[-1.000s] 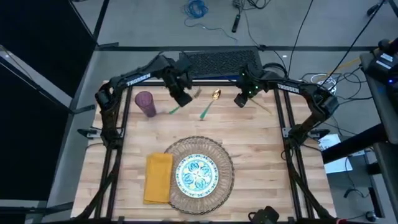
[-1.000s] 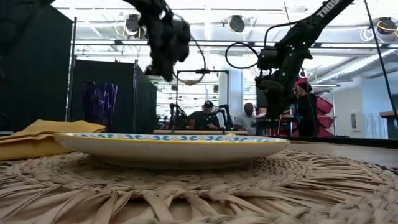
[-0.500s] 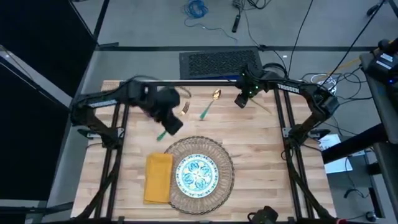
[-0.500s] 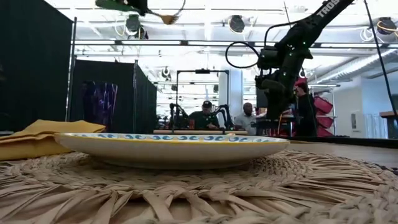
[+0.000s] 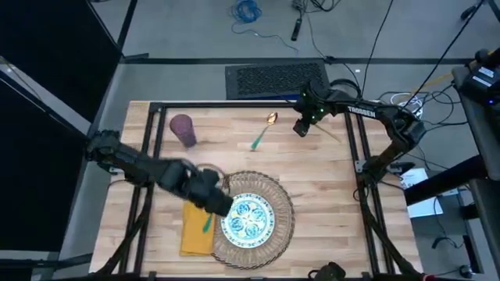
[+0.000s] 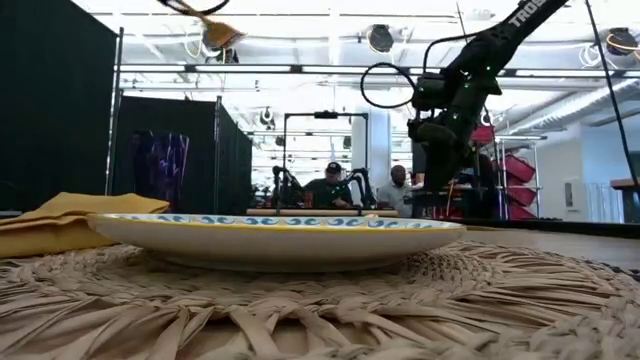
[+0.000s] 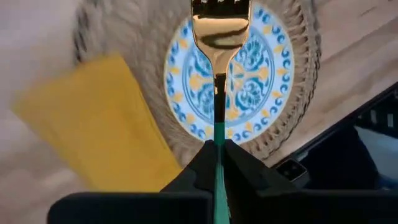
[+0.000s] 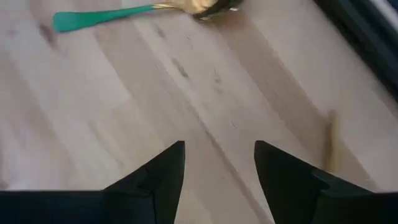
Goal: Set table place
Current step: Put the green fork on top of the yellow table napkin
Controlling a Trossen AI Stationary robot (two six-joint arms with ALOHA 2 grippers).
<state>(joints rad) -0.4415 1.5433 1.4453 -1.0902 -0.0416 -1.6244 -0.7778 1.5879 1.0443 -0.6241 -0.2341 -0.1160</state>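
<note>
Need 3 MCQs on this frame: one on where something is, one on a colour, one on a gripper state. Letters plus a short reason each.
1. Where does the spoon lie?
A. on the plate
B. on the bare table, beyond the mat
C. in the cup

2. What colour is the napkin?
A. yellow
B. white
C. purple

3. What is the left gripper doing?
A. hanging open over the cup
B. pressing flat on the plate
C. shut on the fork

Answers:
1 B: the high view shows the spoon on the table planks, apart from the mat and the plate.
2 A: the napkin beside the plate is yellow.
3 C: the left wrist view shows the fingers clamped on the green handle of the fork, over the napkin and plate. The right gripper waits open near the spoon.
</note>
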